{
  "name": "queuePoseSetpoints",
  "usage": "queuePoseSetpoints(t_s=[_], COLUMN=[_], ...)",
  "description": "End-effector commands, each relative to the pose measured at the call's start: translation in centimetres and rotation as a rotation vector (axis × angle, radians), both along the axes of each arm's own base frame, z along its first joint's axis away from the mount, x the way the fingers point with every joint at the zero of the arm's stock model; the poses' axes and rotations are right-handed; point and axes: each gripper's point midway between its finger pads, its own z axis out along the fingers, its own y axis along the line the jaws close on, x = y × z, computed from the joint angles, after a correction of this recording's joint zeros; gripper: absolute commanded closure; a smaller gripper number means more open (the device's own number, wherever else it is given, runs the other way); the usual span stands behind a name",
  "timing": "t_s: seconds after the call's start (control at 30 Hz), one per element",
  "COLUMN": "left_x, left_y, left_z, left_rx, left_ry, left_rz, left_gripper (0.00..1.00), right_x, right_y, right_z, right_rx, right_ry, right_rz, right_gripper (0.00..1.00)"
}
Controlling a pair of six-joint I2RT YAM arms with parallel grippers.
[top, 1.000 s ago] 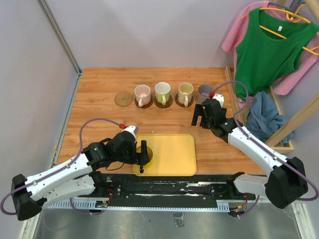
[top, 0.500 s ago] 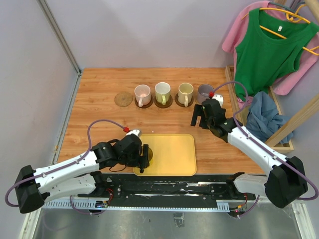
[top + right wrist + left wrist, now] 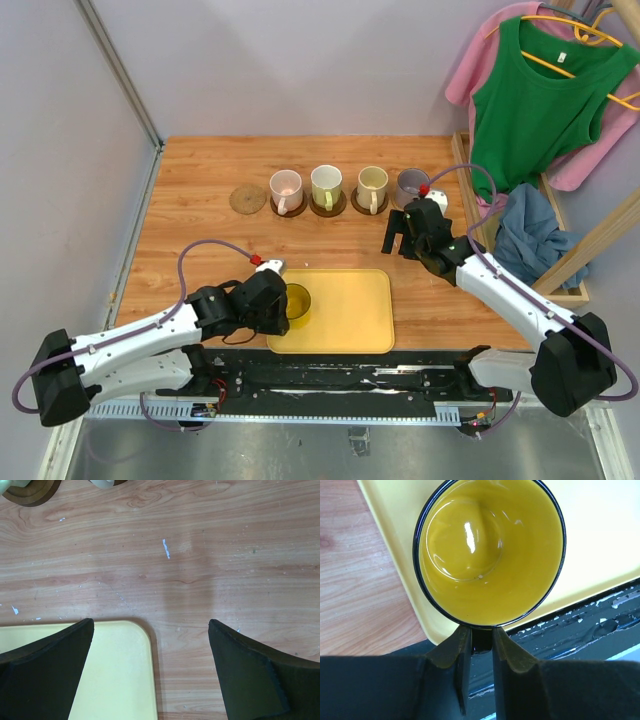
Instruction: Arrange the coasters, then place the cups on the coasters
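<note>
A translucent yellow cup [image 3: 297, 301] [image 3: 490, 550] stands upright at the near left corner of the yellow tray [image 3: 350, 320] [image 3: 600, 555]. My left gripper [image 3: 281, 304] [image 3: 481, 632] is shut on its dark handle, at the cup's near side. Along the back, pink [image 3: 285, 185], green-white [image 3: 326, 182], cream [image 3: 372, 181] and grey-purple [image 3: 411, 184] cups each sit on a coaster. One tan coaster [image 3: 247, 198] lies bare at the row's left end. My right gripper [image 3: 400, 235] [image 3: 150, 625] hangs open above the wood by the tray's far right corner [image 3: 100, 680].
A wooden rack [image 3: 465, 190] with a green top [image 3: 545, 90] and a blue cloth [image 3: 525, 235] borders the table's right side. A grey wall with a metal rail [image 3: 130, 230] closes the left. The arms' black base bar [image 3: 350, 370] runs just in front of the tray's near edge.
My left gripper slid in behind the yellow cup and closed from wide open onto its handle. The right arm has stayed where it was, open.
</note>
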Motion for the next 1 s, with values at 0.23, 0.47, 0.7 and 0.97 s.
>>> queuePoseSetpoints(t_s=[0.23, 0.47, 0.7, 0.97], left_x=[0.2, 1.6, 4.1, 5.6], left_y=[-0.5, -1.1, -1.9, -2.4], left_z=[-0.7, 1.1, 4.4, 5.4], left_rx=[0.010, 0.002, -0.013, 0.002], left_ry=[-0.011, -0.093, -0.226, -0.289], left_rz=[-0.028, -0.030, -0.013, 0.003], left_gripper=[0.99, 1.00, 0.99, 0.99], right_x=[-0.2, -0.2, -0.1, 0.1], right_y=[-0.2, -0.5, -0.7, -1.0], right_z=[-0.7, -0.4, -0.3, -0.1], right_rx=[0.015, 0.010, -0.001, -0.019], right_ry=[0.013, 0.000, -0.008, -0.018], right_rz=[-0.016, -0.020, -0.024, -0.026], right_gripper=[0.02, 0.01, 0.02, 0.02])
